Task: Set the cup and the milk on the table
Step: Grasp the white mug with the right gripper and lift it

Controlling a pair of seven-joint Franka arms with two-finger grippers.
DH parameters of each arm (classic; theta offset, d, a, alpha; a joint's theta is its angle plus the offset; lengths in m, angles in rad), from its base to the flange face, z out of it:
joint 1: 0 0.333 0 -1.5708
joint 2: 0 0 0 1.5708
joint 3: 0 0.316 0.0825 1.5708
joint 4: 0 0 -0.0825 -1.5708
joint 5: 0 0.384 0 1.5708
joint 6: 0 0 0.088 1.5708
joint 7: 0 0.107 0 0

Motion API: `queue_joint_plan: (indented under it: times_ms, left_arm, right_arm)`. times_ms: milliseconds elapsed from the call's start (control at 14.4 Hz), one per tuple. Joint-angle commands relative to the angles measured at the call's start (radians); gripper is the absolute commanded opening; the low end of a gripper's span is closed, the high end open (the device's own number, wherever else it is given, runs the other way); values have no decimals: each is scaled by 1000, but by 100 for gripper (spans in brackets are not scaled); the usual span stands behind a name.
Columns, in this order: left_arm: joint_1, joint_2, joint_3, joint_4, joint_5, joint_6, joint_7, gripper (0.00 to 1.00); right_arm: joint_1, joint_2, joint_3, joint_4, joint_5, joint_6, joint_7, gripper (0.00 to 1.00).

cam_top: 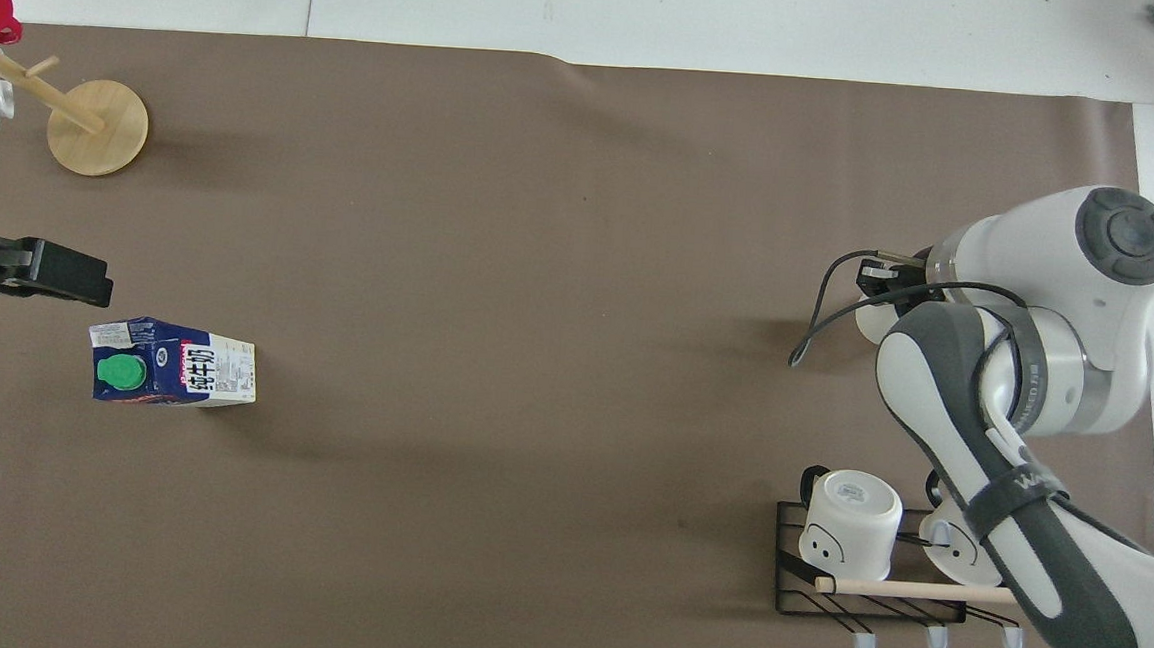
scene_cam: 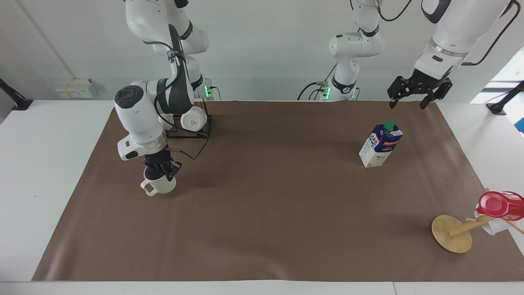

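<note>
The cup [scene_cam: 161,185], cream-white with a squarish handle, is upright at the brown sheet [scene_cam: 278,213] of the table [scene_cam: 49,172], toward the right arm's end. My right gripper [scene_cam: 160,171] reaches down into it and is shut on its rim. I cannot tell whether the cup's base touches the sheet. From overhead only a sliver of the cup [cam_top: 870,324] shows under the wrist. The milk [scene_cam: 380,145], a blue and white carton with a green cap, stands upright toward the left arm's end [cam_top: 173,372]. My left gripper [scene_cam: 408,102] hangs open in the air above it, holding nothing.
A black wire rack [scene_cam: 204,132] with two white mugs [cam_top: 850,526] stands near the right arm's base. An upright wooden mug stand [scene_cam: 452,233] carrying a red cup [scene_cam: 497,204] stands at the sheet's corner farthest from the robots, at the left arm's end.
</note>
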Motion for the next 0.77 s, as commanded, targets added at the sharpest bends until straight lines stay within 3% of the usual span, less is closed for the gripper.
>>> queue_joint_plan:
  times_ms: [0, 418, 696]
  left_arm:
    - [15, 2, -7, 12, -14, -19, 6, 100]
    - [14, 2, -7, 12, -14, -19, 6, 100]
    - [15, 2, -7, 12, -14, -19, 4, 100]
  right_arm:
    - [12, 0, 3, 106, 2, -111, 60, 0]
    - [213, 9, 1, 144, -44, -148, 388, 0]
    - [288, 29, 4, 160, -50, -152, 508, 0]
